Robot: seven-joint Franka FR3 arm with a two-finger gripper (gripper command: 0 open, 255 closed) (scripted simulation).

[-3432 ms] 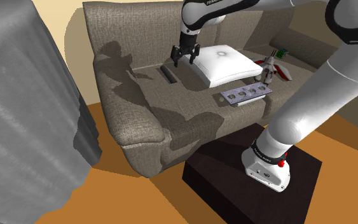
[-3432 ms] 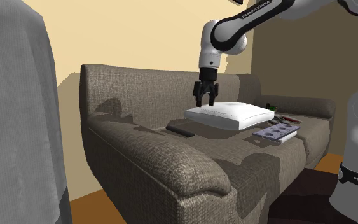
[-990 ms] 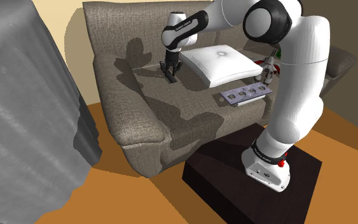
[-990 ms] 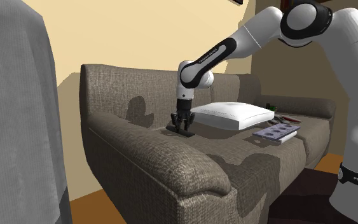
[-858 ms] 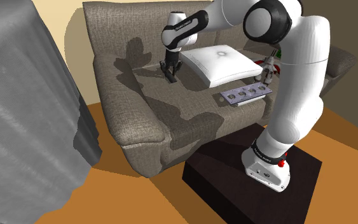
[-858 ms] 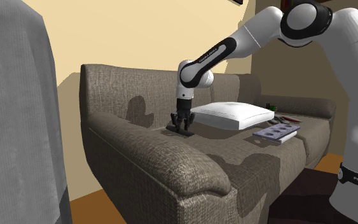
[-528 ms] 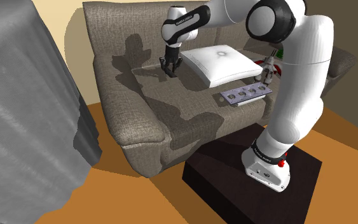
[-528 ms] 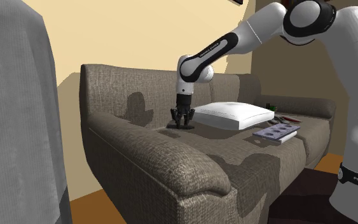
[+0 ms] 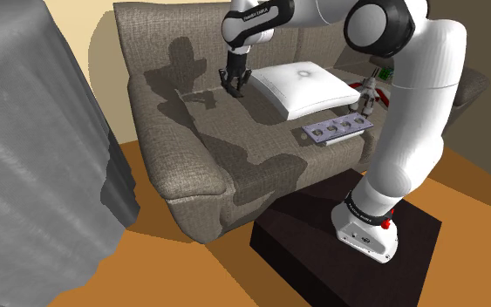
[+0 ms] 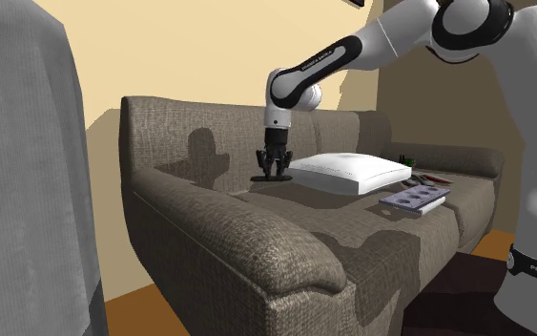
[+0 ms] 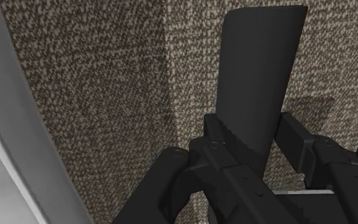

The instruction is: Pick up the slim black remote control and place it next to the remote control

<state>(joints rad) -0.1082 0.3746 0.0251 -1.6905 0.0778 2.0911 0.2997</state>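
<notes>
A brown woven sofa [image 9: 235, 153] spreads beneath the jaws, its seat under them and its backrest behind. A white pillow [image 9: 306, 85] lies on the seat just beside the jaws. Well apart from them, a grey draped cloth [image 9: 34, 157] hangs over the orange floor [image 9: 191, 270]. A yellow wall [image 10: 190, 48] stands behind the sofa.

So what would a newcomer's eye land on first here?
The big white arm arching over the brown sofa, its jaws clasping a slim black remote above the seat. Next, the white pillow beside it and the grey buttoned remote near the seat's front edge.
</notes>
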